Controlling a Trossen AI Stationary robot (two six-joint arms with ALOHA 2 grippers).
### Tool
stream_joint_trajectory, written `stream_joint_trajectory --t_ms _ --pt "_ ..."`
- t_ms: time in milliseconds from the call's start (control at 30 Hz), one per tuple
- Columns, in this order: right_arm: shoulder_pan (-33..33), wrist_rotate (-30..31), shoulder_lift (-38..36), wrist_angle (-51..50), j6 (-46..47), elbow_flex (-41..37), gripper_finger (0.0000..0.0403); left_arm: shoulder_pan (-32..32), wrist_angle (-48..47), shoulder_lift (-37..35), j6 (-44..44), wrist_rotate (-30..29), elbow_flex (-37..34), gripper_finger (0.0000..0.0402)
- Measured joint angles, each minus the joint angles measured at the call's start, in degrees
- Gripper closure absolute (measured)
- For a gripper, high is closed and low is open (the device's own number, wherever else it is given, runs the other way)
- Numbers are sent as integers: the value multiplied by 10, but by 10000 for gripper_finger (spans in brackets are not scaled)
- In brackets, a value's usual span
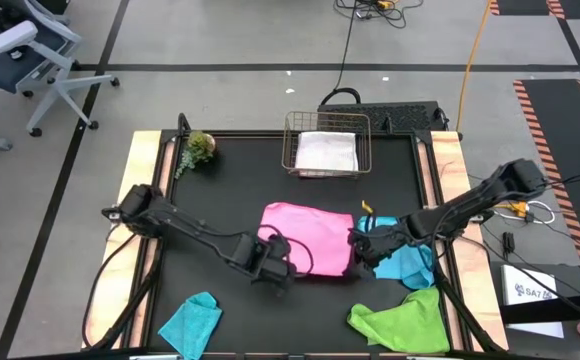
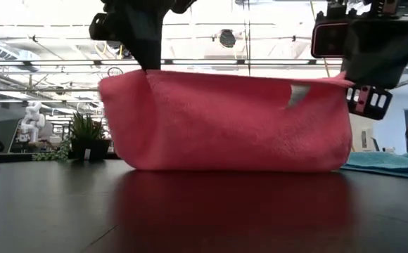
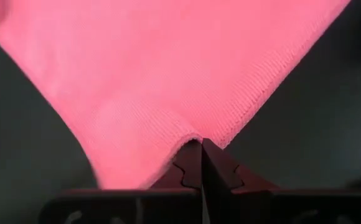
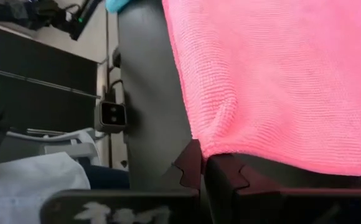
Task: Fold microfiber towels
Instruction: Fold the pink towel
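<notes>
Nearest my low camera hangs the hot pink towel [image 2: 225,119], lifted off the bench [image 1: 230,190] along its top edge and sagging into a broad pouch whose bottom fold rests on the dark surface. My left gripper [image 3: 201,144] is pinched tight on one corner of it; through that wrist camera I see the cloth fanning away from the closed fingertips [image 3: 190,163] with a small pucker at the bite. My right gripper [image 4: 203,157] is likewise clamped on the opposite corner, its fingers [image 4: 225,171] closed over the towel's hem.

From above, the pink towel sits at the middle of the bench, held between both grippers toward its near side. Just beside the right gripper lies the sky blue towel [image 1: 407,262], rumpled. Lime green towel [image 1: 402,320] is crumpled at the near right corner, and the teal towel [image 1: 192,322] lies bunched near the near left corner. At the far edge, a wire basket [image 1: 292,140] holds the white towel [image 1: 326,152], folded flat. Near the far left corner stands a small green plant [image 1: 199,148].
</notes>
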Motion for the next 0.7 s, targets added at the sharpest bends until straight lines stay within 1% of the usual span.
stream_joint_trajectory --t_ms 167,267,367,567,700 --pt "6 0 22 22 0 -1 403 -7 2 39 3 26 0 395" --pt "7 -1 31 28 -4 -1 392 -10 2 51 5 45 0 381" --pt "7 -3 34 20 -11 -1 367 -10 -1 53 26 79 -1 365" --pt "7 -3 34 24 -18 -1 301 -10 11 53 64 136 0 325" --pt "7 -3 34 24 -38 -1 273 -10 11 53 73 151 0 308"
